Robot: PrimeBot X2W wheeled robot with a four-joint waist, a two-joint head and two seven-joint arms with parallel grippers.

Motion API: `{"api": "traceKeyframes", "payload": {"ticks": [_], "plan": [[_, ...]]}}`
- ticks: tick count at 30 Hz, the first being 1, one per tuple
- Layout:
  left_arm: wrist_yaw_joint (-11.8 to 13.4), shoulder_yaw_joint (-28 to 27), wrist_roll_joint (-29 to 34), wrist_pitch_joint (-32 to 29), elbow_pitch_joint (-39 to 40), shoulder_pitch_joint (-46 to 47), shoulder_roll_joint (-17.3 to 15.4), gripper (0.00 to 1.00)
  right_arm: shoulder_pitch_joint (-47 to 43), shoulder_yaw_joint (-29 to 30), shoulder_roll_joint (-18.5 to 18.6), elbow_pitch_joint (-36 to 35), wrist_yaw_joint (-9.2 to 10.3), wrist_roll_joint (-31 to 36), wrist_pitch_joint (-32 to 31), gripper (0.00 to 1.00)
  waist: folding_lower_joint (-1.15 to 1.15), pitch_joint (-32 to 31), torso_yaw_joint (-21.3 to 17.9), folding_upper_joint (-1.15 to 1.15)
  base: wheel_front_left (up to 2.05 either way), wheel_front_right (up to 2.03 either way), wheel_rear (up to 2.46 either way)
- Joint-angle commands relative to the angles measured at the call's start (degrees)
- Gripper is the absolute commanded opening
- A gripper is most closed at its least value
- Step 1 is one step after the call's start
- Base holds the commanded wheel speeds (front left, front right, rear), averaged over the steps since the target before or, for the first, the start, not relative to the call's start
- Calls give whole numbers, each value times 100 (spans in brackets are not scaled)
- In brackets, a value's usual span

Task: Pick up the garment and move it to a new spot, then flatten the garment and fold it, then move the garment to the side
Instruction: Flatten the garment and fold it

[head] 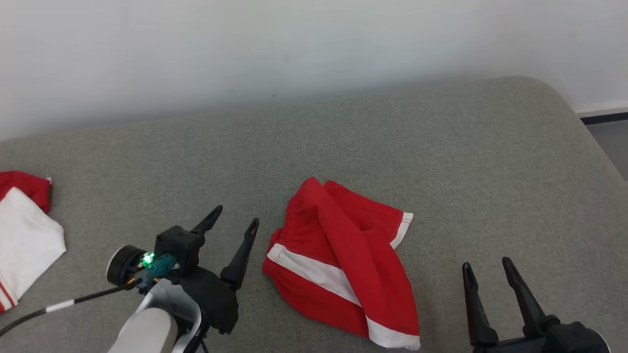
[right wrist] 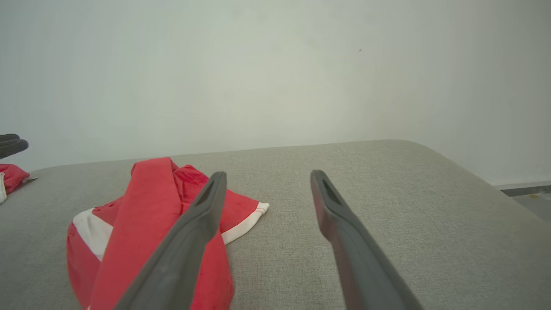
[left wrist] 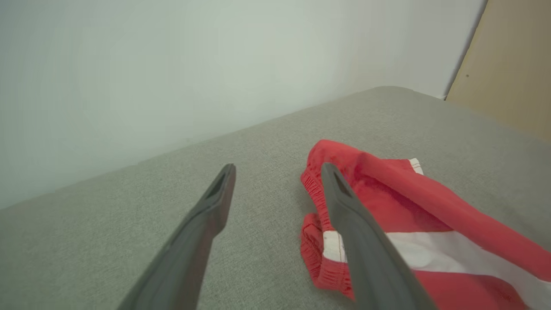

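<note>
**Ops:** Status on the fold job?

**Me:** Barely started, by my read. The garment (head: 338, 260), red shorts with white trim, lies in a crumpled heap on the grey cushion (head: 441, 147), about mid-surface and toward my near edge. One leg is thrown across the other. Not flat, not folded.

**Ops:** Grippers?

**Me:** Left gripper (head: 236, 215) hovers just beside the heap on its left. Fingers are spread wide with nothing between them. On the left wrist camera the elastic waistband (left wrist: 311, 241) sits right by the inner finger. I can't tell whether that finger touches cloth. Right gripper (head: 486, 264) is off to the right, apart from the shorts, fingers also spread, empty.

**Ops:** Relocate step done?

**Me:** Can't tell. Nothing marks an old or a new spot. Nothing is gripped, so I'd treat pickup as pending.

**Ops:** What's left?

**Me:** As I judge it: grab, shift, spread flat, fold, slide aside. Essentially the whole list.

**Ops:** Anything in the way?

**Me:** A second garment (head: 24, 235), white with red, lies at the far left edge of the cushion, well apart from the shorts. That may be the "side" pile, but I'm guessing. The wall (head: 294, 49) is behind. There's bare cushion to the right for flattening.
</note>
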State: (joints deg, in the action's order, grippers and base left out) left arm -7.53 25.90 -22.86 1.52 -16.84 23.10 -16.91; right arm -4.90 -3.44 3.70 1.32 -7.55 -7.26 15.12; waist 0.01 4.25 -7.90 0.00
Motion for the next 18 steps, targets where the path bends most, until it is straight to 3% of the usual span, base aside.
{"api": "traceKeyframes", "payload": {"ticks": [1, 18], "plan": [[11, 128, -74, -91, -49, 97, -52, 100, 56, 16, -19, 14, 13, 23, 3, 100, -1, 157, -188, 0, 0, 0, 0], [11, 1327, -1111, -948, -750, 497, -465, 100, 184, -18, -50, 89, 13, 49, 4, 100, -1, 375, -572, 0, 0, 0, 0]]}}
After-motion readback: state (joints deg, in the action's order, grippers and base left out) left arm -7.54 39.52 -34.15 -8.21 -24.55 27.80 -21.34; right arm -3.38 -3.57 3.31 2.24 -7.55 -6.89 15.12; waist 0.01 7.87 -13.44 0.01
